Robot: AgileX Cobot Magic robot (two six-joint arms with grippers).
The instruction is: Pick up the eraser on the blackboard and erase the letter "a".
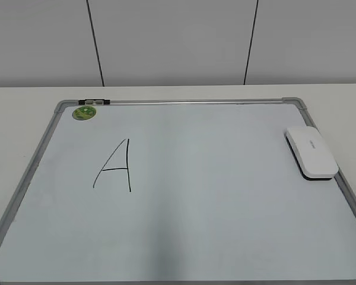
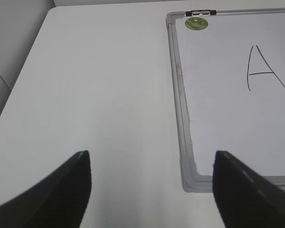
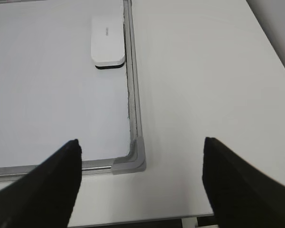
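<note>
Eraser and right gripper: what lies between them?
In the right wrist view, only bare blackboard and its frame separate the eraser from the open right gripper.

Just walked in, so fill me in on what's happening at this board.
Nothing is being handled yet. The flat white plastic eraser lies at the right edge of the silver-framed white board, untouched. A black marker letter A is still on it. The left gripper and right gripper hover open near the board's front corners.

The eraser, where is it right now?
The eraser lies flat on the blackboard against its right frame near the top corner in the exterior view, far from the letter "A".
</note>
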